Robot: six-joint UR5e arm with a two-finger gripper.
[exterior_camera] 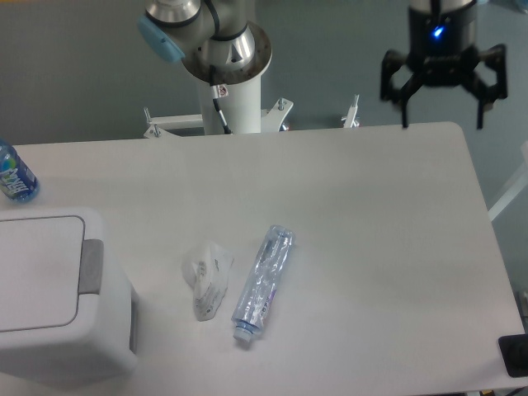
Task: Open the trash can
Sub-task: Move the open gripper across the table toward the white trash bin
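The trash can (58,297) is a large white boxy bin at the front left corner of the table. Its flat lid (37,272) lies closed, and the grey push tab (91,266) sits on the lid's right edge. My gripper (442,124) hangs above the table's far right edge, far from the bin. Its two black fingers are spread apart with nothing between them.
A crushed clear plastic bottle (264,283) lies near the table's middle, with a crumpled white wrapper (206,279) just left of it. A blue bottle (14,173) stands at the far left edge. The arm's base (229,74) rises behind the table.
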